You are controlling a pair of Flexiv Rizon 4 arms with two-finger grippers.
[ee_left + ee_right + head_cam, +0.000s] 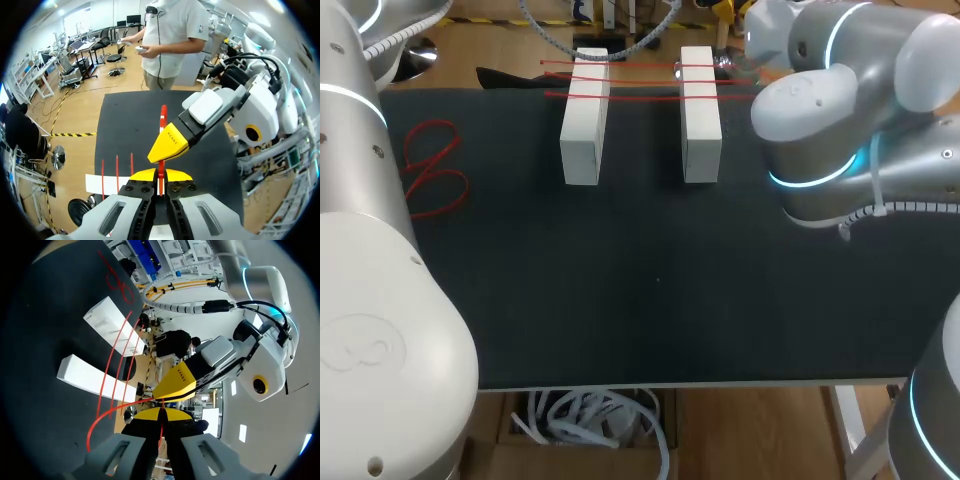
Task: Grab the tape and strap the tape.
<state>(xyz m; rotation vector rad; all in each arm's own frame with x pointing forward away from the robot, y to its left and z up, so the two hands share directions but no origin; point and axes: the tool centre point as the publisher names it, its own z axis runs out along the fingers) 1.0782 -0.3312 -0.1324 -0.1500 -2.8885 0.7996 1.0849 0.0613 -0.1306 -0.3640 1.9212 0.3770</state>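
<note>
Black tabletop [650, 300] w/ red tape [645, 97]

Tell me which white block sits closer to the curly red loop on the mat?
The left-hand white block in the head view; the right-hand white block stands farther from the red loop.

you have two blocks side by side at the far middle of the bench [650, 290], apart: left block [585, 118], right block [700, 115]. three tape strands [640, 67] lie across both tops. loose tape loops [432, 170] lie well to the left. your left pincer [160, 176] and right pincer [161, 414] meet tip to tip above the bench, both closed on a fourth strand [162, 117].
</note>
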